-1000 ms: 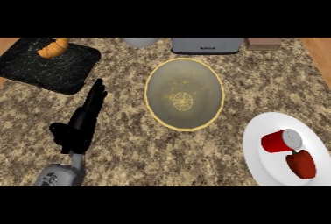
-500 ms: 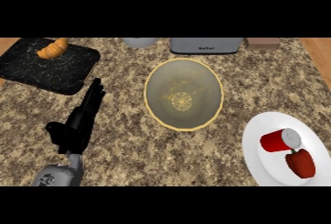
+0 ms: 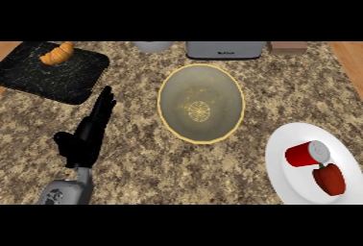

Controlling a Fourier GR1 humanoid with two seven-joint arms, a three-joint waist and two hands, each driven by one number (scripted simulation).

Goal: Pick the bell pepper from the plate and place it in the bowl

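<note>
A red bell pepper (image 3: 330,178) lies on the white plate (image 3: 284,166) at the lower right, just below a red can (image 3: 308,153) lying on its side. The olive bowl (image 3: 201,103) with a yellow rim sits in the middle of the counter and holds nothing. My left hand (image 3: 88,132) is at the lower left, fingers straight and pointing up, well left of the bowl. My right hand does not show.
A black board (image 3: 42,79) with a croissant (image 3: 56,53) on it lies at the upper left. At the back edge stand a grey cup (image 3: 152,46), a grey appliance (image 3: 225,50) and a brown block (image 3: 288,47).
</note>
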